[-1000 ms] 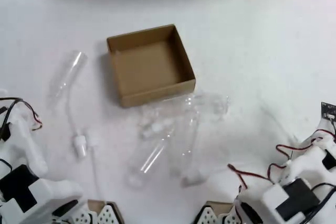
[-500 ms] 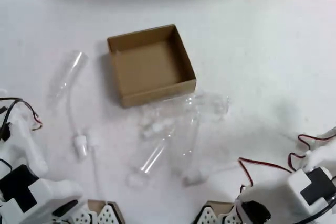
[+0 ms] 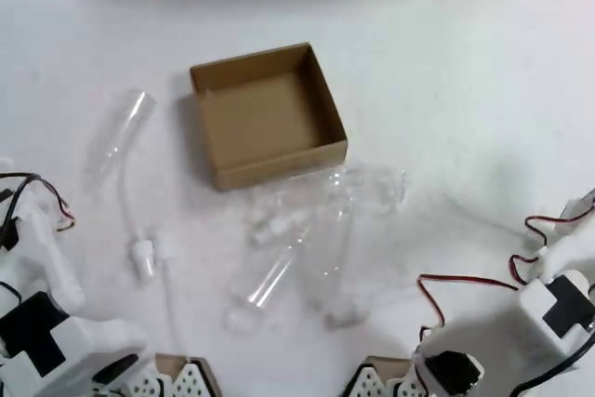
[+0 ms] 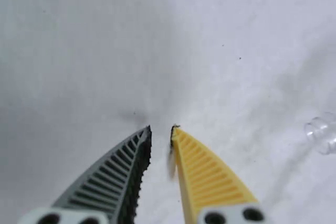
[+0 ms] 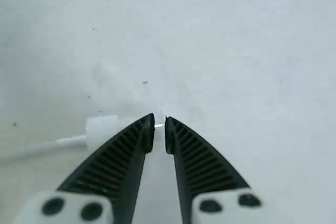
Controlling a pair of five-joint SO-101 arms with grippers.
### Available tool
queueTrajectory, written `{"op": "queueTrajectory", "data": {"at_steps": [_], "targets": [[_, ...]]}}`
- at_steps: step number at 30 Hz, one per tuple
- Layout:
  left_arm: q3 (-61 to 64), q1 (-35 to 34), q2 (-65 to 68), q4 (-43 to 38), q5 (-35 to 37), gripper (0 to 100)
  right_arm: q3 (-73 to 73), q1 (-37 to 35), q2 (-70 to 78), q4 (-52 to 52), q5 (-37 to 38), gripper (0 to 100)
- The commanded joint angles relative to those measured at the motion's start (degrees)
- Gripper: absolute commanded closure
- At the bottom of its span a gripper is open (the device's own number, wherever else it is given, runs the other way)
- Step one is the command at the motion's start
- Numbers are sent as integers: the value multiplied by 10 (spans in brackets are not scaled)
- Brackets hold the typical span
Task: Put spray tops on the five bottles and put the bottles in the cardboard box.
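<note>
well, at the near left corner of the table (image 3: 465, 53) sits the left arm (image 3: 42, 327). in its wrist view the left gripper (image 4: 160, 129) is clenched on nothing, its grey and yellow fingers almost meeting over the white cloth, and a clear bottle mouth (image 4: 321, 134) lies apart from it. toward the left edge one single bottle (image 3: 121, 132) lies on its side, well apart from the others. nearer to the front edge is a spray top (image 3: 141, 258), its thin tube running up toward that bottle. around the middle of the table stands the cardboard box (image 3: 268, 113), open, with only its brown floor to see inside. just beside the near wall of the box lies a heap of bottles (image 3: 325, 248), clear, on their sides, touching and crossing; how many, i cannot tell. at the near right corner is the right arm (image 3: 548, 318). the right gripper (image 5: 159, 127) has its black fingers closed to a thin slit, and another spray top (image 5: 102, 129) lies just beside one finger; whether it is pinched i cannot tell.
</note>
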Motion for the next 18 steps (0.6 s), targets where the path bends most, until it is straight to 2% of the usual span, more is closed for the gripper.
{"op": "queueTrajectory", "data": {"at_steps": [1, 3, 6, 14, 16, 18], "targets": [[-15, 9, -1, -10, 1, 920, -91, -11, -11, 119, -56, 973], [-15, 10, -1, -11, 1, 920, -121, -13, -10, 176, -103, 939], [-15, 10, -1, -11, 1, 920, -144, -13, -7, 224, -218, 877], [-15, 12, -1, -10, 1, 920, -149, -27, 22, 225, -565, 843], [-15, 12, -1, -10, 1, 920, -159, -42, 44, 225, -607, 843], [-15, 12, -1, -10, 1, 920, -177, -60, 71, 225, -615, 843]]}}
